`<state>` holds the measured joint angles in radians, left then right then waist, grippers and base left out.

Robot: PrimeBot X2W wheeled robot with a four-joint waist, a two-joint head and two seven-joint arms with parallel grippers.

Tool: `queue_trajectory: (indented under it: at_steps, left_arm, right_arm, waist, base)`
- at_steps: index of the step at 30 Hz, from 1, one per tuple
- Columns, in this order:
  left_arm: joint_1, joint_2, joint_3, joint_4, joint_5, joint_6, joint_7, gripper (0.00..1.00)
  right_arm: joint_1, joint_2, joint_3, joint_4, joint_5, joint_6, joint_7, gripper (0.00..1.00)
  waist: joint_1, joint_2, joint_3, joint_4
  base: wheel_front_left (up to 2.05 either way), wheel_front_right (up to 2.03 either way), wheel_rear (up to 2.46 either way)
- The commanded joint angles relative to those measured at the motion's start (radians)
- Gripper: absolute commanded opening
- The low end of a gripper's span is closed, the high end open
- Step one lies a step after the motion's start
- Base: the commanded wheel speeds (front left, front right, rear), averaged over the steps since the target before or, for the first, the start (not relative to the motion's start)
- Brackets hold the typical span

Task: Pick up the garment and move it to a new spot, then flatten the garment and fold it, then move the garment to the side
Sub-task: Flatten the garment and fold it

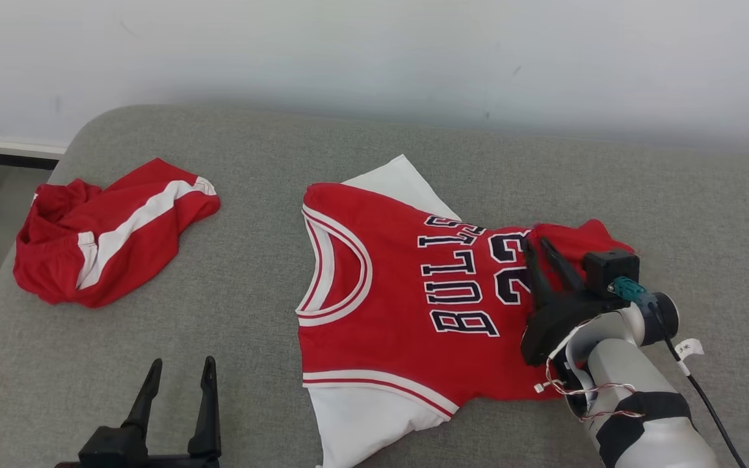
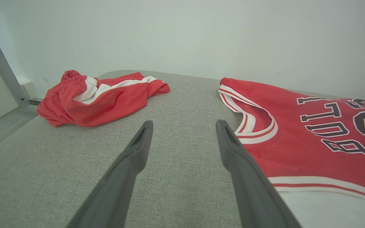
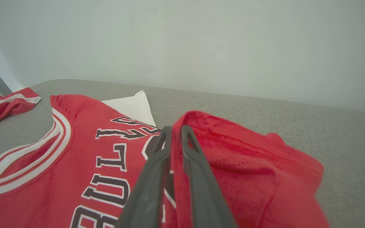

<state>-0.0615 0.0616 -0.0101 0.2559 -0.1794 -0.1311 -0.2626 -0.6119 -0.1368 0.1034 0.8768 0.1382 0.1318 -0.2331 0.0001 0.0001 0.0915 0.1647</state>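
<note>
Folding looks just begun: our right gripper point(image 1: 534, 242) pinches the turned-over hem point(image 3: 230, 139) of the jersey point(image 1: 400, 292), our left gripper point(image 1: 183, 361) gapes empty, with further folds and the sideways move ahead.

The left gripper point(image 1: 183, 361) hangs near the jersey's point(image 1: 381, 312) left side, jaws spread wide, fingers pointing forward. The right gripper point(image 1: 536, 243) reaches over the jersey's right end on a pale forearm point(image 1: 634, 396), jaws nearly together, pinching a raised fold.
</note>
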Motion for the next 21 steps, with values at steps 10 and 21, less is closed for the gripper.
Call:
queue_trajectory:
  at_steps: [10,21]
  left_arm:
    - [0.03,-0.003,0.026,-0.01,0.008,0.001,-0.003,1.0]
    - [0.044,-0.004,0.036,-0.029,0.018,0.001,-0.003,1.0]
  right_arm:
    - [0.039,-0.015,-0.001,-0.079,0.047,-0.002,-0.032,1.0]
    - [0.187,-0.075,-0.1,-0.253,0.059,-0.002,-0.031,1.0]
  waist:
    - [-0.0001,-0.0001,-0.036,-0.062]
    - [-0.0001,-0.0001,-0.04,-0.11]
  base:
    - [0.0,0.0,0.0]
    - [0.0,0.0,0.0]
